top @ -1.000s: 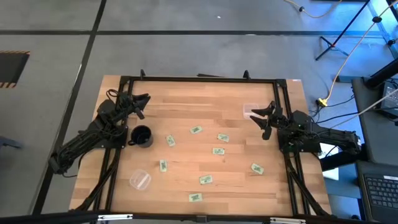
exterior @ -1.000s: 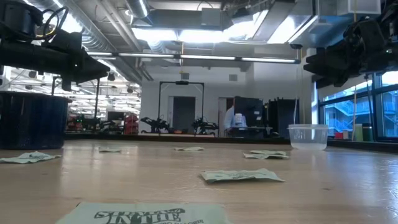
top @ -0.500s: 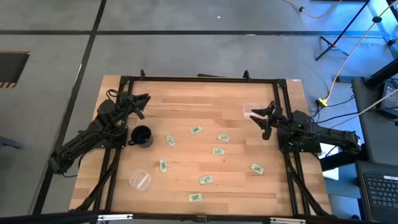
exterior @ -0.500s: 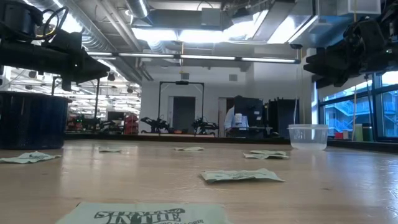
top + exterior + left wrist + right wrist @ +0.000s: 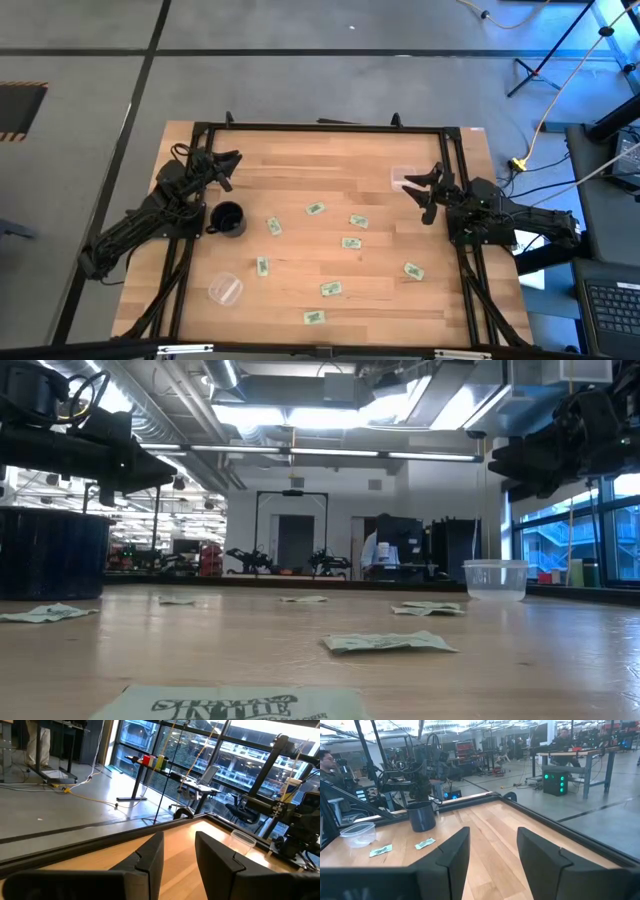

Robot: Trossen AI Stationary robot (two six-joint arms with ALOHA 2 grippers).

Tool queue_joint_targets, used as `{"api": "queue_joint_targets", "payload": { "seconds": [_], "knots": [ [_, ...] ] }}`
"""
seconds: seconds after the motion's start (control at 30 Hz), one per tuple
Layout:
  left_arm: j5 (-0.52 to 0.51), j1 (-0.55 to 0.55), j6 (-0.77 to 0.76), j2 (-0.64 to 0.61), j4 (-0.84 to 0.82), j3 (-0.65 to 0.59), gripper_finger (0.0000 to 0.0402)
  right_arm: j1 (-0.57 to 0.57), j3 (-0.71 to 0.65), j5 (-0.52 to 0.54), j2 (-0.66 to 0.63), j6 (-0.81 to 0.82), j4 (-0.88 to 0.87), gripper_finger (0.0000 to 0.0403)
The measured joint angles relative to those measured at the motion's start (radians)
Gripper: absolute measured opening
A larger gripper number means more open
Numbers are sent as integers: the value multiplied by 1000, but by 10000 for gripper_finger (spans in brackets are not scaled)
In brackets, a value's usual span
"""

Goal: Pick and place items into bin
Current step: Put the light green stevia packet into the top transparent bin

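Observation:
Several pale green packets lie flat on the wooden table, among them one (image 5: 315, 209) at the middle, one (image 5: 413, 270) toward the right and one (image 5: 314, 317) near the front edge. A black cup (image 5: 228, 218) stands at the left. My left gripper (image 5: 232, 168) is open and empty, raised above the table's far left, behind the cup. My right gripper (image 5: 418, 196) is open and empty, raised above the table's right side. Two packets (image 5: 381, 850) and the cup (image 5: 421, 816) show in the right wrist view.
A clear plastic container (image 5: 225, 290) sits at the near left, another (image 5: 404, 178) at the far right by my right gripper. A black frame (image 5: 320, 127) runs along the table's edges. A person (image 5: 326, 761) stands beyond the table.

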Motion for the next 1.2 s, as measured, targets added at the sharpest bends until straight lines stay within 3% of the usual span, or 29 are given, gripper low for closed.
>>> {"api": "queue_joint_targets", "payload": {
  "seconds": [0.57,0.93,1.2],
  "knots": [
    [0,0,0,0,0,0,106,0,0,0,0,-54,19,170],
    [-2,0,1,0,7,0,106,0,0,-3,0,17,43,266],
    [-3,0,0,0,8,0,106,1,0,-29,0,-49,41,283]
  ]
}}
